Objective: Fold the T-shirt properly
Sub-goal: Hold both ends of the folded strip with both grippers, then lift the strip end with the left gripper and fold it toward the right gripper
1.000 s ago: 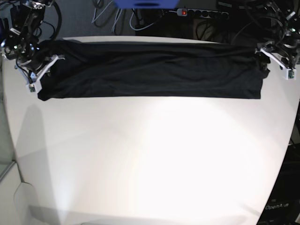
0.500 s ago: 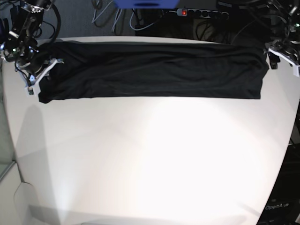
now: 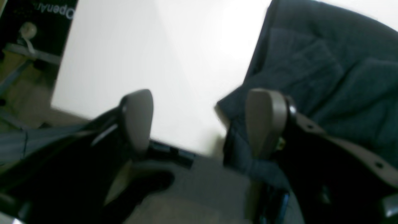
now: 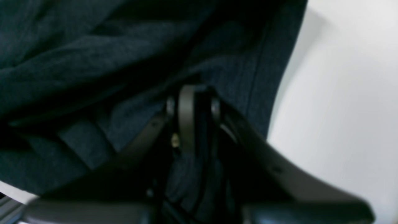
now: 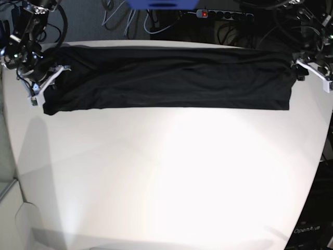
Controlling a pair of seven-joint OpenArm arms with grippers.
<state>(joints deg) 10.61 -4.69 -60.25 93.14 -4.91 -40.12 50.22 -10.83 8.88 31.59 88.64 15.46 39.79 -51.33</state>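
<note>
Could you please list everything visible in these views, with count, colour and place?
T-shirt: one, black, folded into a long band across the table's far side.
Table: one, white, bare in front of the shirt.
Power strip: one, dark with a red switch, behind the table.
Cables: several, pale and dark, behind the table.
Left hand: one, dark with grey pads, open beside the shirt's end.
Right hand: one, dark, shut on the shirt's other end.

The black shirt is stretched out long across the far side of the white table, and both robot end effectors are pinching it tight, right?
Not quite. Only the right end effector is pinching the T-shirt. The left wrist view shows the left end effector wide open beside the cloth, gripping nothing. The rest is right: the shirt lies stretched long across the far side of the white table.
</note>
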